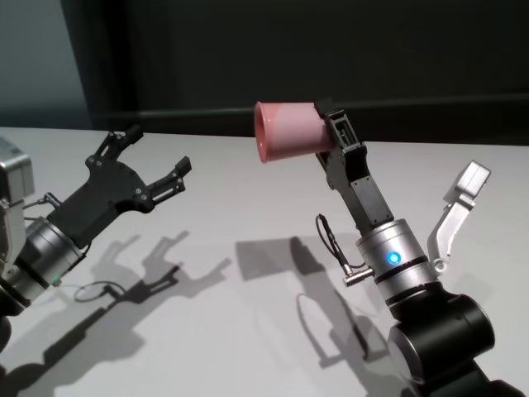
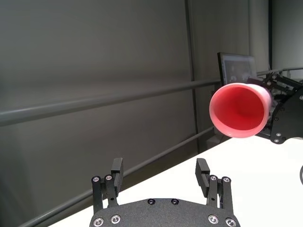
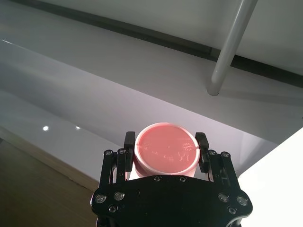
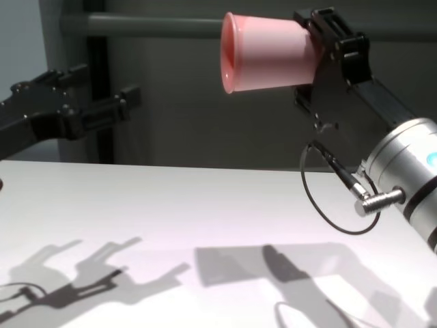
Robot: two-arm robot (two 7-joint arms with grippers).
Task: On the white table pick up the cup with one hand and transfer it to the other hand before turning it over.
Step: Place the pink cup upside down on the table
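Cups: one small pink plastic tumbler (image 1: pixel 288 130), lying sideways in the air above the surface, rim toward the left gripper.
Grippers: two; right gripper (image 1: pixel 333 131) jaws clamped on the tumbler's base; left gripper (image 1: pixel 154 158) beside it, apart, jaws spread, empty.
Surface: plain matte white tabletop (image 1: pixel 248 215).
Room: dark wall behind.

The tabletop (image 1: pixel 248 198) is big, flat and plain white. It fills the lower part of the head view and runs back to a dark wall. Its far edge is a straight line. Grey shadows fall on it: a forked one on the left and a blocky one in the middle. In the chest view the same white top (image 4: pixel 171 205) shows the same shadows. No loose thing can be seen lying on it.
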